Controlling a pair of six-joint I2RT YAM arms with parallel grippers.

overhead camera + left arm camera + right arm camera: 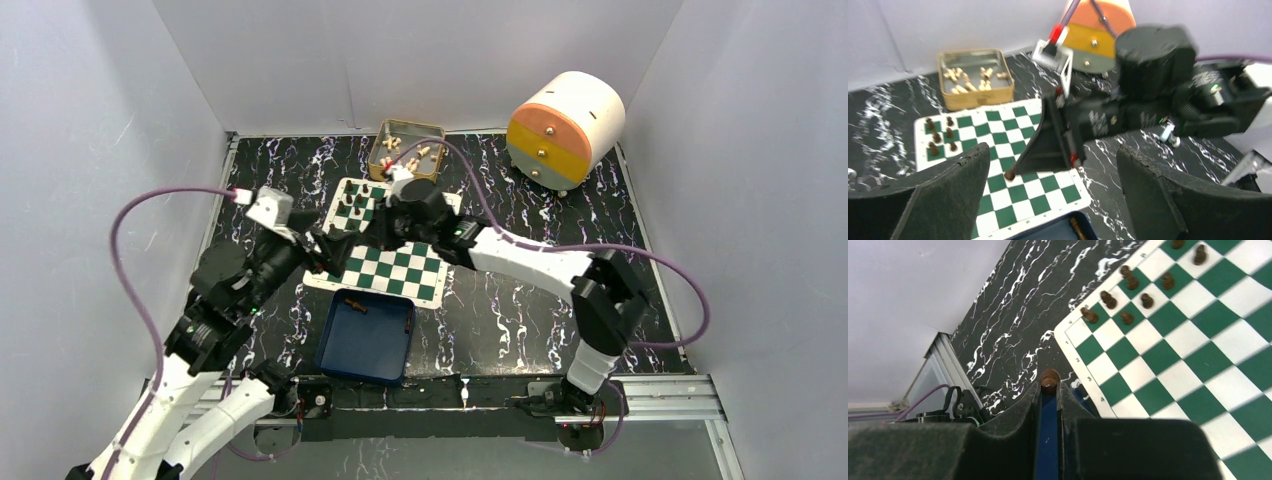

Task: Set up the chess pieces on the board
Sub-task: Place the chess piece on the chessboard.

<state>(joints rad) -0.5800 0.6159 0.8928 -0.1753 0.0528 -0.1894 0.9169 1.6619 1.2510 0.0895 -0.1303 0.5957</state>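
Note:
The green-and-white board (405, 268) lies mid-table, with several dark-brown chess pieces (356, 201) standing at its far-left corner (1128, 295). My right gripper (1050, 386) is shut on one brown piece (1050, 377), pinched at its fingertips. In the left wrist view that held piece (1009, 175) hangs just over a square near the board's (1048, 192) near side. My left gripper (1053, 200) is wide open with nothing between its fingers (948, 195), close by the right gripper (378, 236) at the board's near-left edge (330, 255).
A blue tray (340, 350) in front of the board holds a few brown pieces (356, 305). A gold tin (380, 150) with cream pieces stands behind the board. A white, orange and yellow drum (565, 128) sits at the back right. Purple cables arc over the table.

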